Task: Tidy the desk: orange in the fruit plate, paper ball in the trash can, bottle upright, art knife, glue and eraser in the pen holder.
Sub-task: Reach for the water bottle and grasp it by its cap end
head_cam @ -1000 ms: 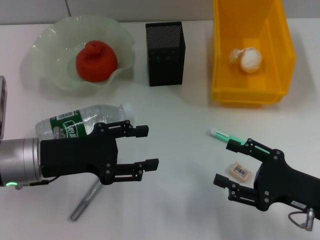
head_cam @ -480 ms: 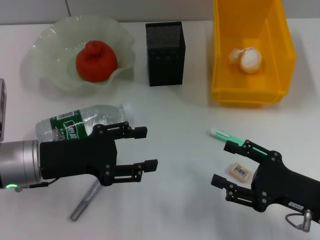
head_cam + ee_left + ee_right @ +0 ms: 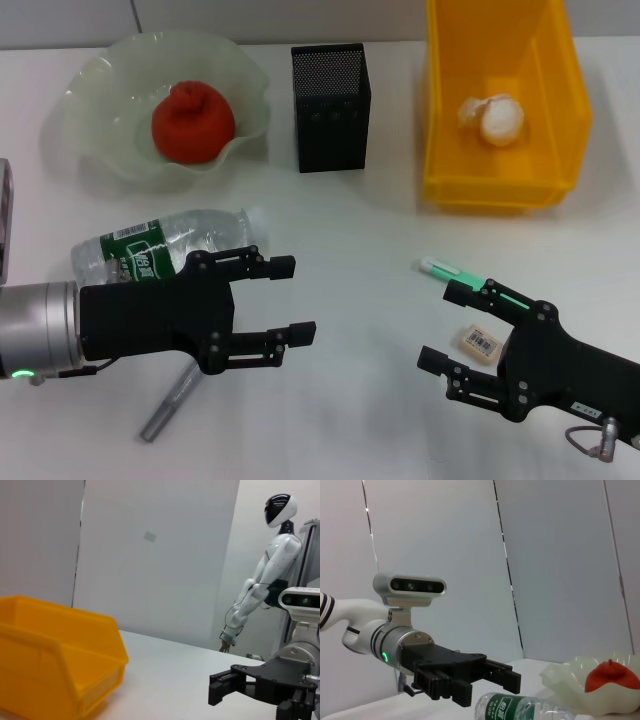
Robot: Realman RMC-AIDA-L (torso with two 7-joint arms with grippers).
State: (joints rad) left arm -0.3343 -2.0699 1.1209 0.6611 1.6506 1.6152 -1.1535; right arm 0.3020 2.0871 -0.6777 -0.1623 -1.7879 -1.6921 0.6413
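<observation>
From the head view there is one orange (image 3: 192,122), red-orange and bumpy, sitting in the one pale green fruit plate (image 3: 100,70) with a wavy rim. One black mesh pen holder (image 3: 330,107) stands next to the plate. One yellow trash can (image 3: 500,170) is on the far right, and one white paper ball (image 3: 494,118) lies inside it. One clear bottle (image 3: 160,244) with a green label lies on its side on the white desk (image 3: 360,230). One grey art knife (image 3: 170,401) lies near the front, partly under the left arm. One green and white glue stick (image 3: 445,268) and one small tan eraser (image 3: 481,342) lie on the right. The left gripper (image 3: 290,297) hangs just in front of the bottle with its two fingers wide apart, holding nothing. The right gripper (image 3: 445,325) is wide open too, its fingers on either side of the eraser and empty.

The left wrist view shows the one trash can (image 3: 55,665) on the desk, and the right gripper (image 3: 225,687) farther off. One white robot figure (image 3: 262,575) stands in the background.

The right wrist view shows the left gripper (image 3: 495,677) open, just above the lying bottle (image 3: 520,709). The orange (image 3: 612,676) sits in the fruit plate (image 3: 565,677) behind.
</observation>
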